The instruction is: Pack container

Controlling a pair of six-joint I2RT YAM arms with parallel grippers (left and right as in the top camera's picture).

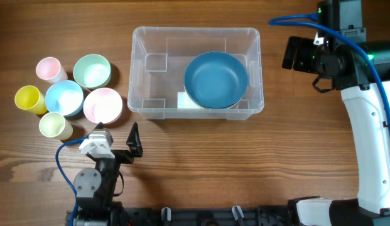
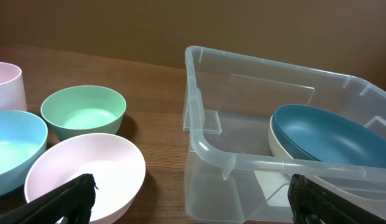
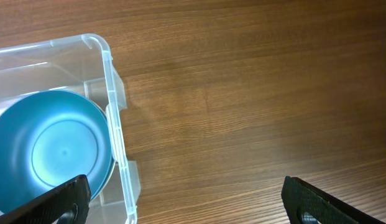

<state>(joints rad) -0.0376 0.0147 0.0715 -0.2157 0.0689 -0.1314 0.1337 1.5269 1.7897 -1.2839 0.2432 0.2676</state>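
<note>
The clear container (image 1: 196, 29) stands at the middle back of the table. A dark blue bowl (image 1: 215, 79) lies in its right half, stacked on a cream bowl (image 2: 275, 138). A white label shows on the bottom. My left gripper (image 1: 117, 136) is open and empty, in front of the container's near left corner (image 2: 205, 140) and a pink bowl (image 1: 103, 105). My right gripper (image 1: 299, 54) is open and empty, above the table just right of the container's right wall (image 3: 112, 93). The blue bowl also shows in the right wrist view (image 3: 53, 146).
Left of the container stand a green bowl (image 1: 92, 71), a light blue bowl (image 1: 64, 98), a pink cup (image 1: 49, 68), a yellow cup (image 1: 29, 99) and a pale yellow cup (image 1: 54, 125). Bare wood lies right of the container.
</note>
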